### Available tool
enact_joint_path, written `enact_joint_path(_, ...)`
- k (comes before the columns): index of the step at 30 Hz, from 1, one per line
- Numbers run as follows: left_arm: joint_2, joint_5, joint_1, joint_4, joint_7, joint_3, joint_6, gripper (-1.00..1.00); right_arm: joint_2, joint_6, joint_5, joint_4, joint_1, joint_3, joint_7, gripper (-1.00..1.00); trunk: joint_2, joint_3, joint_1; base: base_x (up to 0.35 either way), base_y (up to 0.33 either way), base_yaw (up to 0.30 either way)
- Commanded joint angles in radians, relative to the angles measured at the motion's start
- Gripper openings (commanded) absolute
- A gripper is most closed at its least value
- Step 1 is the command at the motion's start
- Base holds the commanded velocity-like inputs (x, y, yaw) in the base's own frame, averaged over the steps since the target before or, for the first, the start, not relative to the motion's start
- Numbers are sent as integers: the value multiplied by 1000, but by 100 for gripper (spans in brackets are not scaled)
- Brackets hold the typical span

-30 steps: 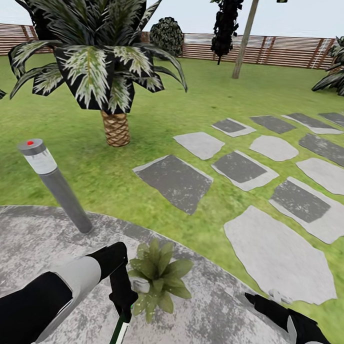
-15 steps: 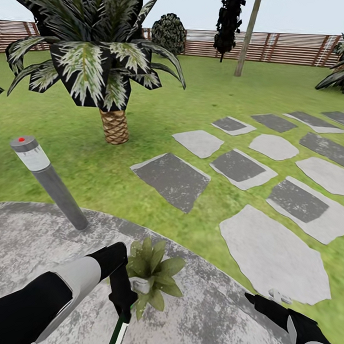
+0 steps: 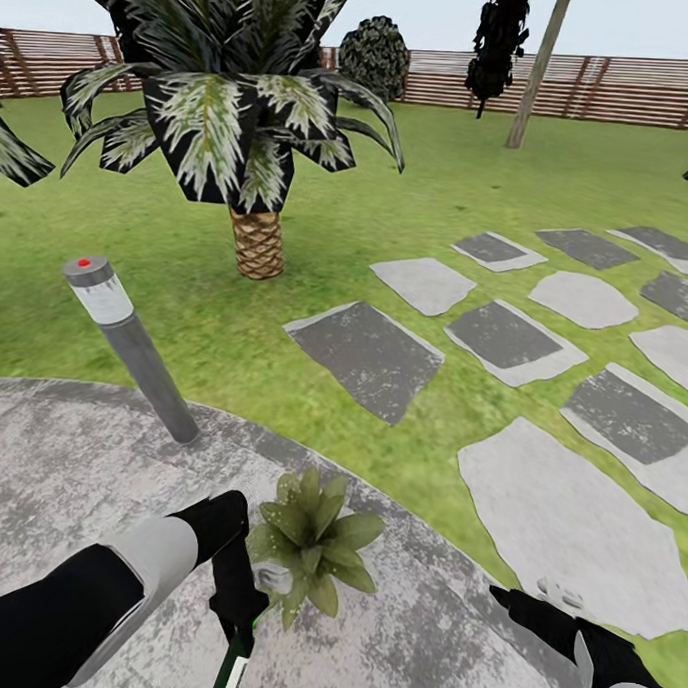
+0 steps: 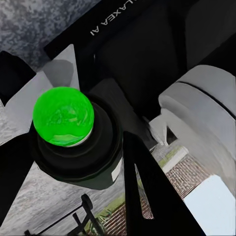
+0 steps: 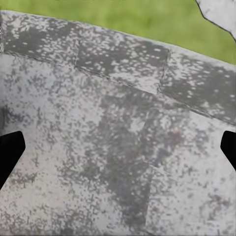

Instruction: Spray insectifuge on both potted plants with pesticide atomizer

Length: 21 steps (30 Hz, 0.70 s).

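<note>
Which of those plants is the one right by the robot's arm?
The small potted plant on the grey patio, its leaves beside the left gripper. The big palm stands far off on the lawn.

Potted plant on patio, lamp post behind-left

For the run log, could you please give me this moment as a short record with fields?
Setting: garden lawn, round grey patio, stepping stones, wooden fence
Left gripper: shut on the pesticide atomizer, right beside the plant
Potted plant: on the patio near its edge, leaves upright
Right gripper: open, empty, above bare paving
Lamp post: leaning, at the patio edge
Palm tree: on the lawn beyond
</note>
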Motion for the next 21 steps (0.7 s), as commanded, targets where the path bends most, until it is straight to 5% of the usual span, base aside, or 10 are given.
enact_joint_path(1, 2, -10, 0, 5, -8, 5, 9, -100, 1, 5, 6, -1, -1, -8, 8, 100, 0, -2, 0, 0, -168, 150)
enact_joint_path(15, 7, -10, 1, 11, -8, 4, 8, -100, 1, 5, 6, -1, -1, -8, 9, 100, 0, -10, 0, 0, -293, 97)
enact_joint_path(21, 7, -10, 1, 11, -8, 4, 9, -100, 1, 5, 6, -1, -1, -9, 9, 100, 0, -16, 0, 0, -56, 205)
